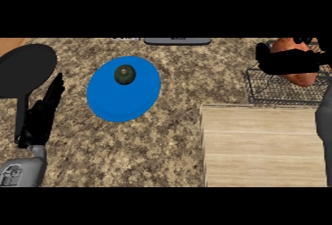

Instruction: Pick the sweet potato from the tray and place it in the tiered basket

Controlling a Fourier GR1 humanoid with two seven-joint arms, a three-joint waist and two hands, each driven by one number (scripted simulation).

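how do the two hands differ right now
The left hand is open with straight fingers; the right hand is curled round the sweet potato. The left hand holds nothing and sits beside the black pan; the right hand is at the wire basket. Both hands are black.

You see the orange sweet potato (301,79) clasped in the right hand (288,62) over the wire tiered basket (266,90); the pale wooden tray (259,149) lies just beside it.

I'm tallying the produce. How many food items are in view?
2. A dark green fruit lies on the blue plate; the sweet potato is held in the right hand above the wire basket. The hand may hide more.
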